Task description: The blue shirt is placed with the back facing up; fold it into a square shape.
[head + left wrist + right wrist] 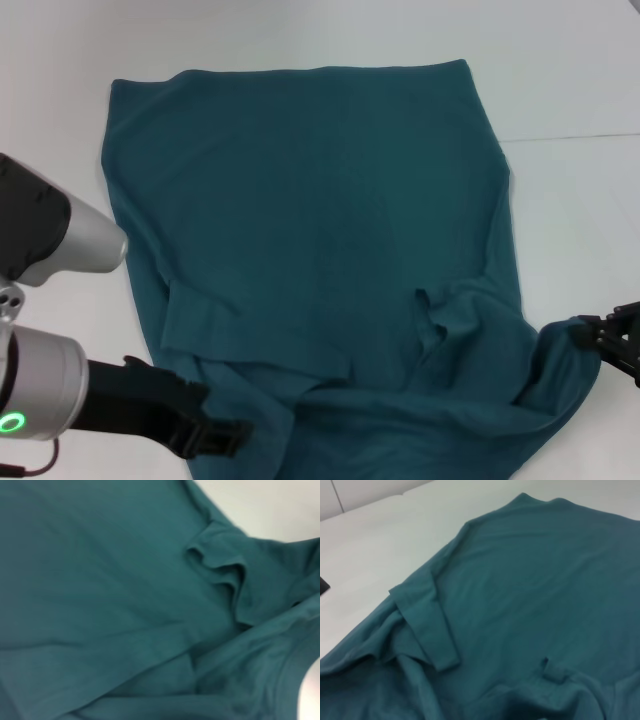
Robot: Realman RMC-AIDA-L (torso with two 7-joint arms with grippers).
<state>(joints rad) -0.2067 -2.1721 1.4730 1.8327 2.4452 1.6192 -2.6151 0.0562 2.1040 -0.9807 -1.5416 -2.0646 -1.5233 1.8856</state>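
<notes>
Now | blue shirt [320, 240] between grippers | left gripper [235, 438]: empty, right gripper [600, 335]: grip unclear

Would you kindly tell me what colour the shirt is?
The blue shirt is plain dark teal-blue, clearest in the head view.

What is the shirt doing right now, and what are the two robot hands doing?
blue shirt: plain side up on the white table, far part flat, near part bunched and rumpled, both sleeves folded inward.
left gripper: at the shirt's near left edge, open above the fabric.
right gripper: at the shirt's near right corner, against the fabric.
</notes>
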